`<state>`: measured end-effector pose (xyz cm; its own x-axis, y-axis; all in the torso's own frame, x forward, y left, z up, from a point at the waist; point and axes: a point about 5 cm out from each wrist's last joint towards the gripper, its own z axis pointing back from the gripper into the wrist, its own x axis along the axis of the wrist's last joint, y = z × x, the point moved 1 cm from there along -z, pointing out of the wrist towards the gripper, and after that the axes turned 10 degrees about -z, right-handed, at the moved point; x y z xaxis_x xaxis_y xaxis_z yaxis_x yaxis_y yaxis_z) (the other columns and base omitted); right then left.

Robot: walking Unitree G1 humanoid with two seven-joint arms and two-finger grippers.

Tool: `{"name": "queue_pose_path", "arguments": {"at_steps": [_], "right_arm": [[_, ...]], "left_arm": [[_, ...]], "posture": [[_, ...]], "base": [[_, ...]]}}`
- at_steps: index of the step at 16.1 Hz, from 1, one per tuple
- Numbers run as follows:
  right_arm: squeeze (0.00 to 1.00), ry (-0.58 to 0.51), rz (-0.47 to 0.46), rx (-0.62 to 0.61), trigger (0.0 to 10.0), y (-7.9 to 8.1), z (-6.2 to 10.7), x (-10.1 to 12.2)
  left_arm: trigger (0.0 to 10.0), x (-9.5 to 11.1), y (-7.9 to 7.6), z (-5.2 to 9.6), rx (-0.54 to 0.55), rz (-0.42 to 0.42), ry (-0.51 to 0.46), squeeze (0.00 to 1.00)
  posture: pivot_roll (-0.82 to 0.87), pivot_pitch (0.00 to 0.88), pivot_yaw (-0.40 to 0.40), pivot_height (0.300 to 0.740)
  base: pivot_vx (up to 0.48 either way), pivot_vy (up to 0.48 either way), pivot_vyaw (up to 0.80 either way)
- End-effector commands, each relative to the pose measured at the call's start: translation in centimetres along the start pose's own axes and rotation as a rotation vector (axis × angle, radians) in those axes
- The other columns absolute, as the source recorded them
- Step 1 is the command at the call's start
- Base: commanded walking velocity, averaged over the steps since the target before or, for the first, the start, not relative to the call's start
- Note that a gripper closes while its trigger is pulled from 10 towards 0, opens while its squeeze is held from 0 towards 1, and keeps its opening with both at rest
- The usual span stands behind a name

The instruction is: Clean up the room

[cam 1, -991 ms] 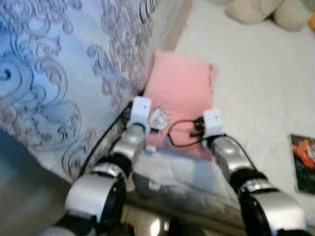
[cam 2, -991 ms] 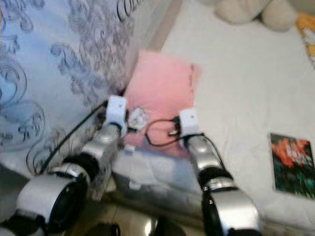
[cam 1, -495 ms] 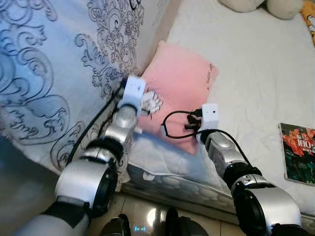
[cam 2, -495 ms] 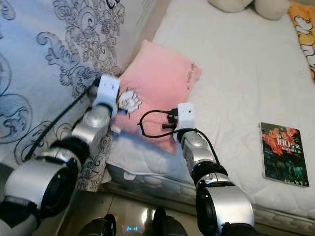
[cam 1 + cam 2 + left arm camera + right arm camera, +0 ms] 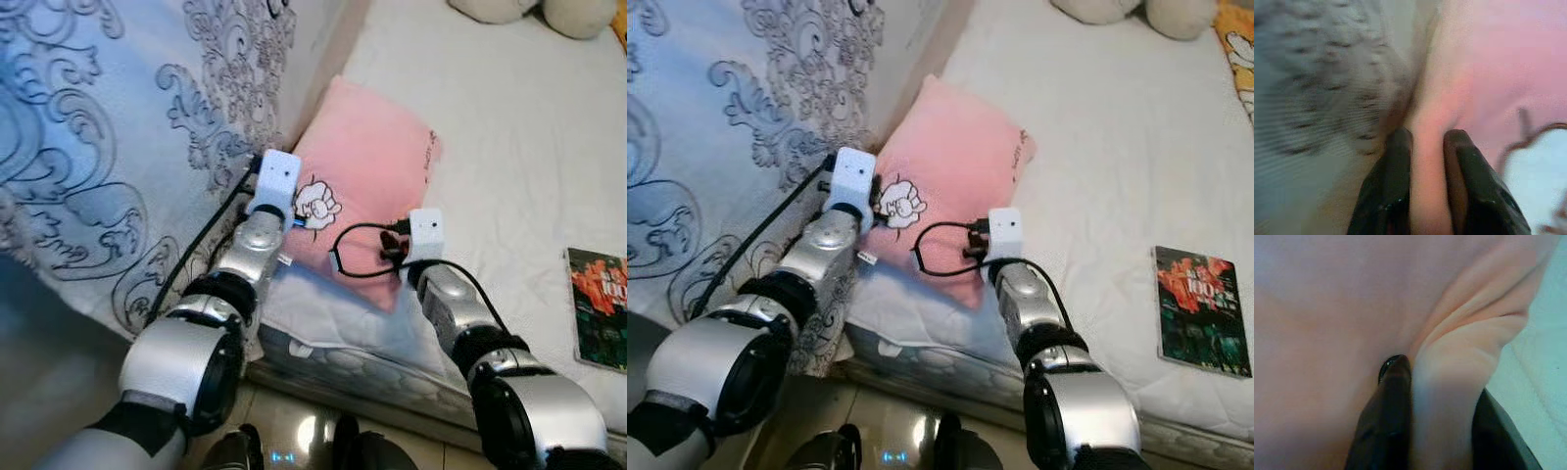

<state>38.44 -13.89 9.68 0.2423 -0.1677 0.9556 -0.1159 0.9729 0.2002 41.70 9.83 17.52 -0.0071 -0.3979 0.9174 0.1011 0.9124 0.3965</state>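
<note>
A pink pillow (image 5: 367,166) with a small white cartoon print (image 5: 315,203) lies on the white bed, its left edge against the patterned grey-blue quilt. My left gripper (image 5: 1427,142) is shut on a fold of the pillow's left edge, beside the quilt. My right gripper (image 5: 1440,377) is shut on a bunched fold of the pillow's near right corner; one black finger (image 5: 1388,416) presses into the fabric. Both wrists, with white camera blocks (image 5: 277,176) (image 5: 426,233), reach over the mattress edge.
The patterned quilt (image 5: 118,147) hangs over the left side of the bed. A book with a dark and red cover (image 5: 600,308) lies on the mattress (image 5: 519,147) at the right. A beige plush toy (image 5: 529,10) sits at the far end. Glossy floor (image 5: 304,431) below.
The pillow still lies on the bed, bunched at both held edges. The camera view shifted, and both grippers stay on the pillow.
</note>
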Motion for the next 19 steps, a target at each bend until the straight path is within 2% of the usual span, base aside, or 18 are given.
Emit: {"name": "queue_pose_path", "arguments": {"at_steps": [1,3,4,5,6,9,10,11,12,13,14,15,16,17,19], "right_arm": [[1.00,-0.024,-0.021,-0.087,10.0,-1.6,0.7,-0.8],[1.00,-0.099,-0.040,-0.097,10.0,-1.6,0.8,0.0],[1.00,-0.167,-0.058,-0.106,10.0,-1.4,1.2,0.0],[1.00,-0.175,-0.065,-0.109,10.0,-1.4,1.2,0.0],[1.00,-0.199,-0.066,-0.136,10.0,-1.5,1.4,-0.1],[1.00,-0.349,-0.031,-0.190,10.0,-2.0,3.3,0.0],[1.00,-0.461,0.019,-0.279,10.0,-3.6,6.5,-0.4],[1.00,-0.466,0.038,-0.326,10.0,-4.6,8.3,-1.2],[1.00,-0.415,0.036,-0.382,10.0,-6.1,10.3,-3.0],[1.00,-0.330,0.041,-0.417,10.0,-7.2,11.6,-5.1],[0.08,-0.281,0.038,-0.425,10.0,-7.6,11.9,-6.2],[0.08,-0.266,0.029,-0.425,10.0,-7.7,11.9,-6.4],[0.00,-0.235,0.001,-0.407,10.0,-7.0,10.9,-6.4],[0.00,-0.236,0.001,-0.397,10.0,-6.7,10.5,-6.1],[0.00,-0.277,-0.003,-0.379,10.0,-6.1,9.6,-4.5]], "left_arm": [[10.0,-0.4,0.9,0.1,0.027,-0.025,-0.002,1.00],[10.0,0.4,1.6,-0.1,0.029,-0.080,-0.042,1.00],[10.0,0.3,2.7,-0.1,0.030,-0.109,-0.050,1.00],[10.0,0.2,2.9,-0.1,0.032,-0.111,-0.049,1.00],[10.0,0.1,3.3,-0.1,0.030,-0.100,-0.052,1.00],[10.0,-0.9,2.3,0.6,-0.074,-0.059,-0.095,1.00],[10.0,-2.9,0.8,1.9,-0.160,-0.010,-0.123,1.00],[10.0,-4.1,-0.1,2.9,-0.193,0.014,-0.121,1.00],[10.0,-5.1,-1.7,4.7,-0.279,0.158,-0.146,1.00],[10.0,-5.6,-2.9,6.5,-0.334,0.301,-0.185,0.00],[10.0,-6.2,-3.3,7.2,-0.312,0.300,-0.195,0.00],[10.0,-6.4,-3.5,7.4,-0.303,0.277,-0.199,0.00],[10.0,-6.6,-4.3,6.9,-0.269,0.308,-0.179,0.00],[10.0,-6.2,-4.6,6.8,-0.276,0.293,-0.191,0.00],[10.0,-5.8,-4.8,6.9,-0.286,0.319,-0.182,0.00]], "posture": [[0.12,0.139,-0.050,0.740],[0.13,0.107,-0.045,0.740],[0.13,0.051,-0.036,0.740],[0.13,0.051,-0.036,0.740],[0.15,0.000,-0.023,0.740],[0.16,0.000,0.004,0.740],[0.15,0.000,0.012,0.740],[0.15,0.000,0.014,0.740],[0.15,0.000,0.011,0.740],[0.14,0.000,0.006,0.740],[0.14,0.000,0.004,0.740],[0.14,0.000,0.004,0.740],[0.11,0.000,0.010,0.740],[0.11,0.000,0.012,0.740],[0.10,0.000,0.019,0.740]], "base": [[0.000,0.000,0.00],[0.000,0.000,0.00],[0.000,0.000,0.00],[0.000,0.000,0.00],[0.000,0.000,0.00],[0.000,0.000,0.00],[0.000,0.000,0.00],[0.000,0.000,0.00],[0.000,0.000,0.00],[0.382,0.000,0.00],[0.285,-0.382,0.00],[0.285,-0.382,0.00],[0.285,-0.382,0.00],[0.300,-0.371,0.00],[0.322,-0.352,0.00]]}}
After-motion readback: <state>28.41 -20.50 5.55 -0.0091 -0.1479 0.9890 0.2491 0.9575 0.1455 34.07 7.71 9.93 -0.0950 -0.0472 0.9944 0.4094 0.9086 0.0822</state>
